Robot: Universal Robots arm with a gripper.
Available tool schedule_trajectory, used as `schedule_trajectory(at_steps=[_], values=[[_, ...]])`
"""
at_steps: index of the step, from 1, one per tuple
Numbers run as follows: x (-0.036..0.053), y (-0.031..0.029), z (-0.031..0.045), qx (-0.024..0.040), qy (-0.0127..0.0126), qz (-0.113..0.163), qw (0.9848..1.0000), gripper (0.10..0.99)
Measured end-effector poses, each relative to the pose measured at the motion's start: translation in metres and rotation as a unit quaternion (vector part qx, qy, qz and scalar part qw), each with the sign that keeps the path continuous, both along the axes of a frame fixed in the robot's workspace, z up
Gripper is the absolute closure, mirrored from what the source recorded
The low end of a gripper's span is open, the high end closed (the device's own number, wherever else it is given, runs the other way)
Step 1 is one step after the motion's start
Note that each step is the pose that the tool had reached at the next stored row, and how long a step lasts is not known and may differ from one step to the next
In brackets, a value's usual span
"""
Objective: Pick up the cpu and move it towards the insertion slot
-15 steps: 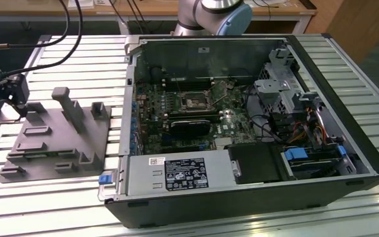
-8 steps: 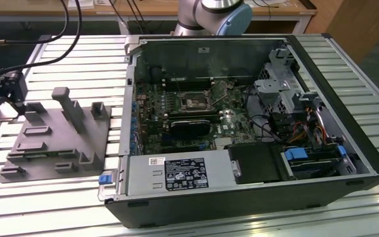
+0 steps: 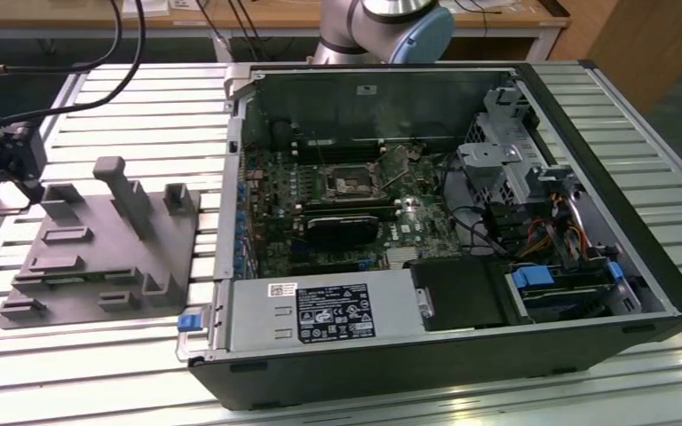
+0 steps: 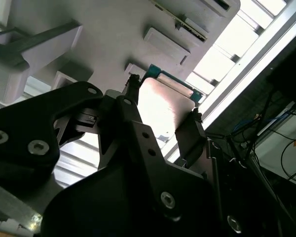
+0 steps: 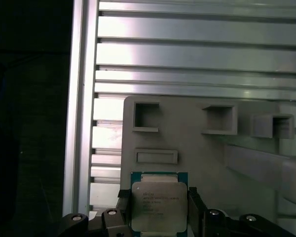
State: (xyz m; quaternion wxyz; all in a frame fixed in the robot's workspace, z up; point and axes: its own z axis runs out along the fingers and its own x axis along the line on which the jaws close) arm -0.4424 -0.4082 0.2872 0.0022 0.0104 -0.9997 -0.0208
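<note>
Status: grasp looks done, transfer not.

- gripper (image 5: 158, 198): jaws wide, one on each of two opposite edges of the cpu (image 5: 159, 207). Both wrist views show a finger (image 4: 132, 91) against either side of the chip with no gap I can make out, so I read it as clamped on the cpu, not just straddling it.
- cpu (image 4: 163, 111): metal lid facing the first wrist camera, green board edge visible round it. It sits over the near edge of the grey fixture plate (image 5: 212, 148), just past a shallow rectangular recess and a row of square pockets. It has left the plate and is held clear of it.
- In the exterior view the gripper is at the far left, over the far-left corner of the fixture plate (image 3: 81, 266), on the slatted table (image 3: 139, 124).
- socket (image 3: 351, 185): inside the open computer case (image 3: 625, 186), upper middle of the board, dark centre with a silver frame, above the long black card. Nothing in it or over it that I can see.
- Gap: the plate and the case sit side by side, but the gripper is at the plate's outer end, well apart from the socket, with the case wall between.

Judgement: pick stage is well past the close, with the cpu already lifted; the whole carry across to the socket is outstanding. Early in the task, well under half.
</note>
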Motion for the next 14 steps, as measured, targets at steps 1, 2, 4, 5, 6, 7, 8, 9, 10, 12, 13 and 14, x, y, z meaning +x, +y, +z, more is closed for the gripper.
schedule_trajectory(at_steps=[1, 2, 4, 5, 6, 7, 8, 9, 10, 12, 13, 14], values=[[0.0000, 0.0000, 0.0007, 0.0000, 0.0000, 0.000, 1.0000, 0.541], [0.0000, 0.0000, 0.0015, 0.0000, 0.0000, 0.000, 1.0000, 0.541], [0.0000, 0.0000, 0.0035, 0.0000, 0.0000, 0.000, 1.0000, 0.541], [0.0000, 0.0000, 0.0045, 0.0000, 0.0000, 0.000, 1.0000, 0.541], [0.0000, 0.0000, 0.0057, 0.0000, 0.0000, 0.000, 1.0000, 0.541], [0.0000, 0.0000, 0.0067, 0.0000, 0.0000, 0.000, 1.0000, 0.541], [0.0000, 0.0000, 0.0079, 0.0000, 0.0000, 0.000, 1.0000, 0.541], [0.0000, 0.0000, 0.0090, 0.0000, 0.0000, 0.000, 1.0000, 0.541], [0.0000, 0.0000, 0.0103, 0.0000, 0.0000, 0.000, 1.0000, 0.541], [0.0000, 0.0000, 0.0128, 0.0000, 0.0000, 0.000, 1.0000, 0.541], [0.0000, 0.0000, 0.0139, 0.0000, 0.0000, 0.000, 1.0000, 0.541], [0.0000, 0.0000, 0.0150, 0.0000, 0.0000, 0.000, 1.0000, 0.541]])
